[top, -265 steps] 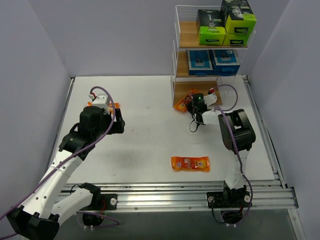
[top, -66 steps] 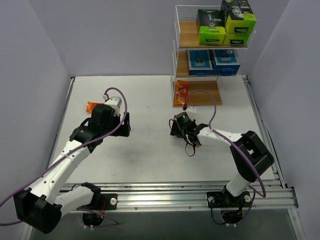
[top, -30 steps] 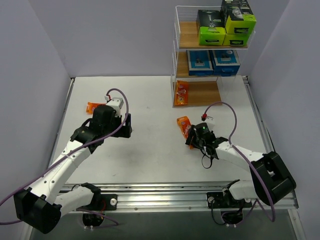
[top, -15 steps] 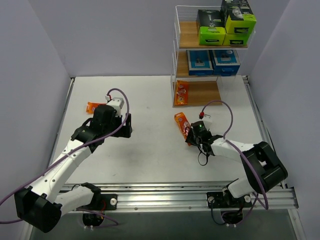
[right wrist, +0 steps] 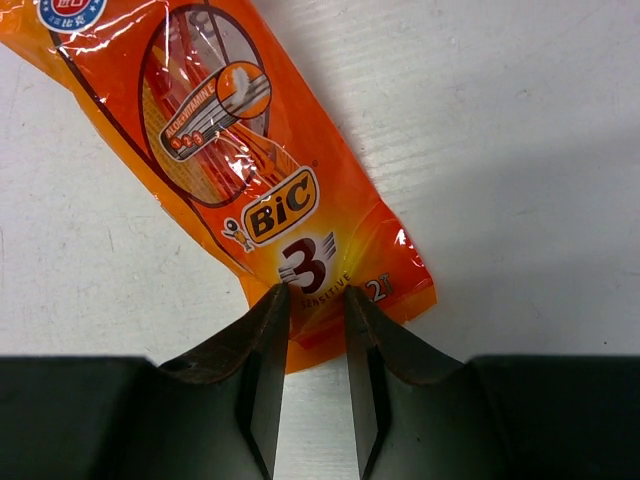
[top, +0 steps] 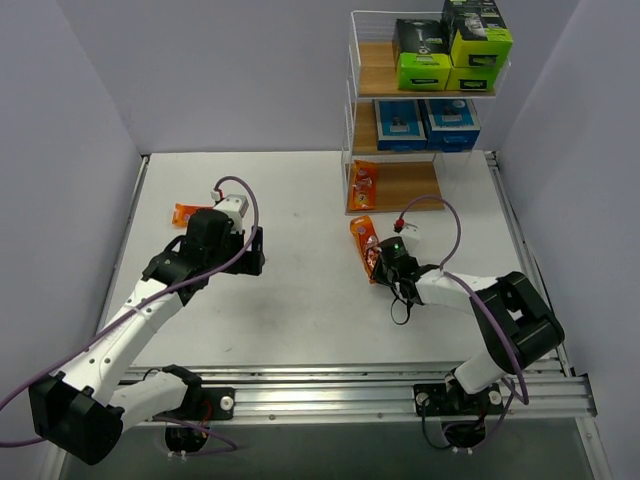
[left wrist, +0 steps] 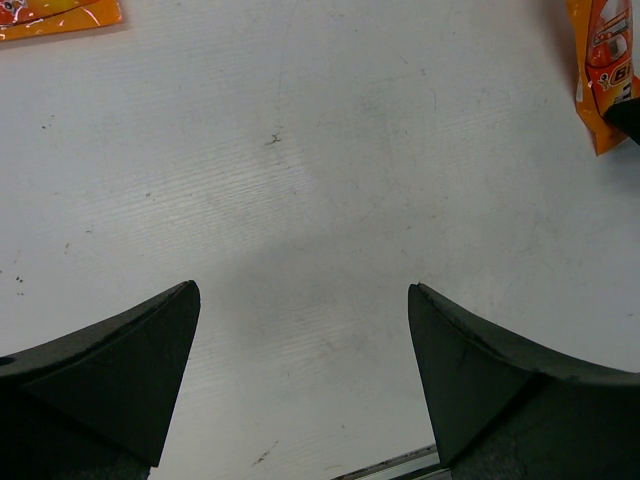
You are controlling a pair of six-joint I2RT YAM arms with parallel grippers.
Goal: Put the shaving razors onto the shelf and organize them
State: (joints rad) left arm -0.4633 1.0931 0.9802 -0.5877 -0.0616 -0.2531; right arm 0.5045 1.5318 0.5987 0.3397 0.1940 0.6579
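Top view: the right gripper (top: 378,262) sits at the near end of an orange packet (top: 362,240), which lies on the white table (top: 300,320) just in front of the shelf (top: 352,120). The fingers are small here, so the grip is only probable. The left gripper (top: 250,252) is over mid-table, near a second packet (top: 187,213).

Left wrist: the left gripper (left wrist: 300,300) has its jaws spread wide w/ nothing btw them, only matte, faintly scratched table (left wrist: 320,180).

Right wrist: the right gripper (right wrist: 315,295) has its jaws nearly together, pinching the near edge of the orange packet (right wrist: 260,190). The packet is glossy, crinkled foil, long and flat.
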